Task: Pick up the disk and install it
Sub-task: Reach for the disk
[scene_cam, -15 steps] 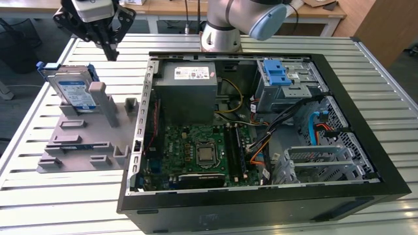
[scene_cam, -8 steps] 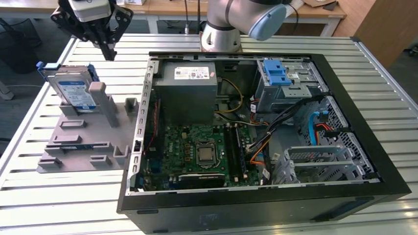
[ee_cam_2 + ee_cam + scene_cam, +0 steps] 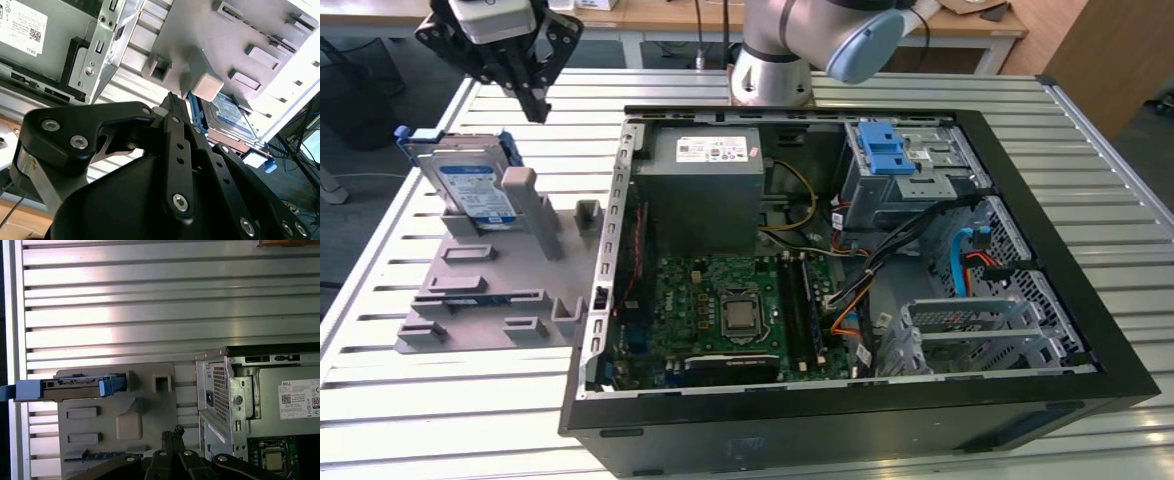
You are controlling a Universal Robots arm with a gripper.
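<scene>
Okay, gripper point(image 3: 535, 112): I see it hanging in the air above the table, well clear of everything, with its black fingers pointing down.
Grip: closed right up as far as I can judge. In the second wrist view the fingertips point(image 3: 171, 102) come together to one point, and I see nothing between them.
Disk point(image 3: 470, 185): it stands on edge in the grey holder, below the hand and a little off to one side of the fingertips, not touching them. Its white-and-blue label faces outward in the exterior view, and the blue carrier frame runs round its edges.
Disk, edge-on: in the first wrist view I see it point(image 3: 70, 387) as a thin bar with blue ends, along the rim of the holder farthest from the fingertips point(image 3: 173, 432).
Holder point(image 3: 480, 290): a grey plate with posts and slots, flat on the table beneath the hand. One tall post stands just beside the disk's labelled face.
Computer case point(image 3: 1067, 250): open, lying on its side just beyond the holder, farther from the hand than the disk.
Power supply point(image 3: 707, 190): a grey box with a white sticker, in the case corner nearest the hand.
Blue latch point(image 3: 887, 150): on the drive cage deep in the case, well apart from the hand.
Table point(image 3: 400, 400): slatted metal, under the holder and the case.
</scene>
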